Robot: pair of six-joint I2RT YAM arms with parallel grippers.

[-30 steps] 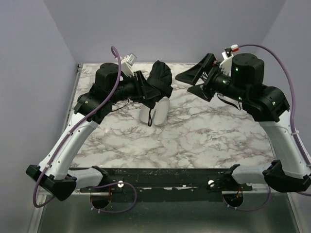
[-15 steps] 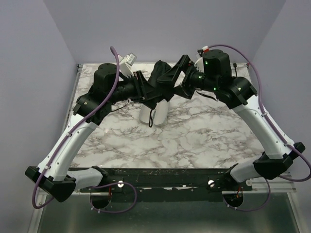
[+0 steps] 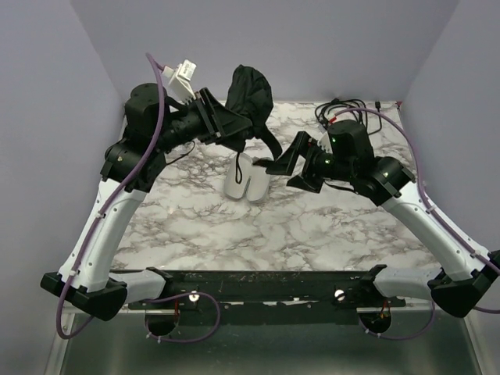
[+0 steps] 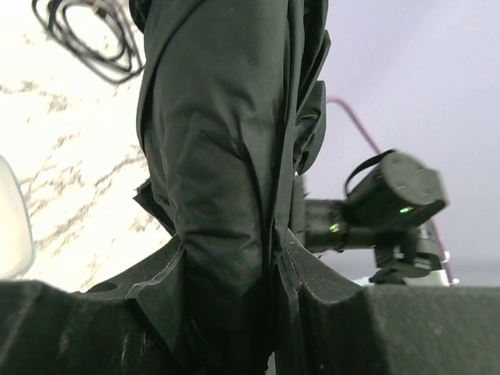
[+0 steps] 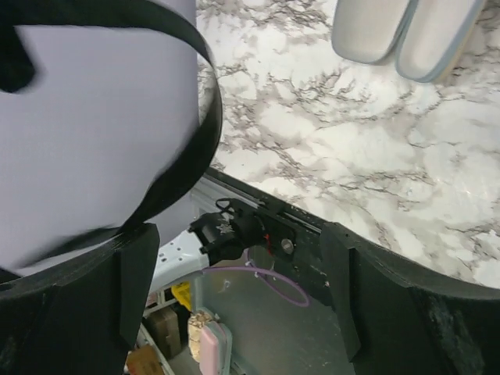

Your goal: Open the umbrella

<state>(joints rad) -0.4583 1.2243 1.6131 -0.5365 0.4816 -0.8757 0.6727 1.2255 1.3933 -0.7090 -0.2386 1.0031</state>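
Umbrella [image 4: 226, 156] top: cut off at the left wrist view's upper edge.
Shaft: hidden by fabric and the left gripper [image 4: 230, 269].
Pale oblong item [image 5: 406, 31]: cropped at the right wrist view's top.

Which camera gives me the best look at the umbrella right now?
Top external: it shows most of the folded umbrella held above the table in the left gripper, strap hanging toward the right gripper. Left wrist shows only black fabric pinched between its fingers; right wrist shows just the strap loop.
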